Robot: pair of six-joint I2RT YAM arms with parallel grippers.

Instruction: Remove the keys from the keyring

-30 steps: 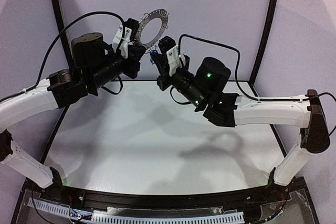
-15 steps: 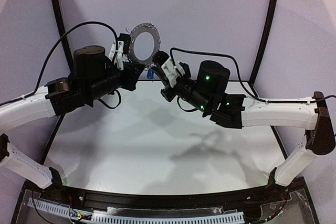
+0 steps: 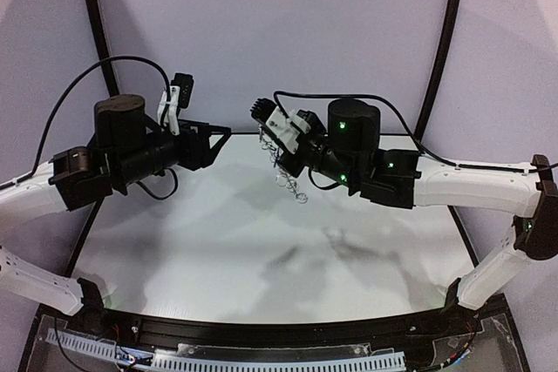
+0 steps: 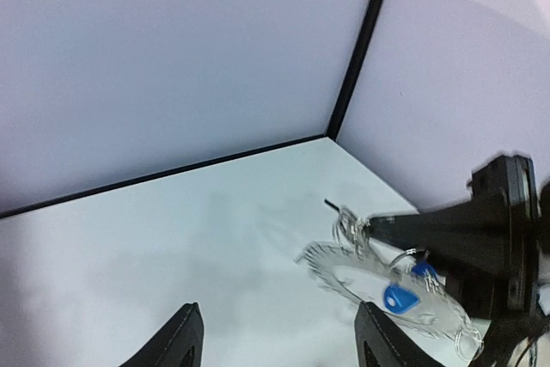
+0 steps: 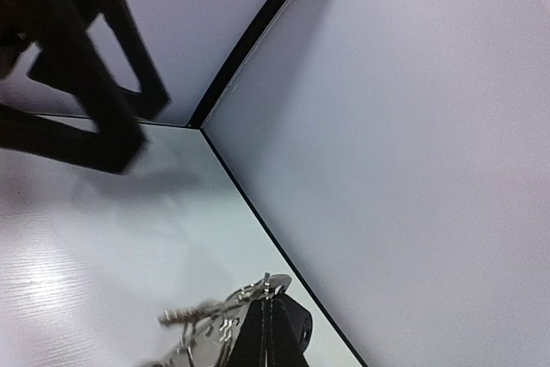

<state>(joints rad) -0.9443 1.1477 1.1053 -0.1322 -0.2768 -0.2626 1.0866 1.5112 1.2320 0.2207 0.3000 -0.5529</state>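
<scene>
My L claw is spread wide, nothing betw. its 2 fingers, no hold on anything; it hangs above the table. My R claw is pinched tight on the rim of the 1 keyring, which dangles tilted from it in mid-air over the far part of the table, near my L claw's tips but apart from them. Keys: I count 1, the blue key, lying against the ring. A 2nd, black one I can't make out.

Bright, even light; soft shadows on table; blurry keyring.
</scene>
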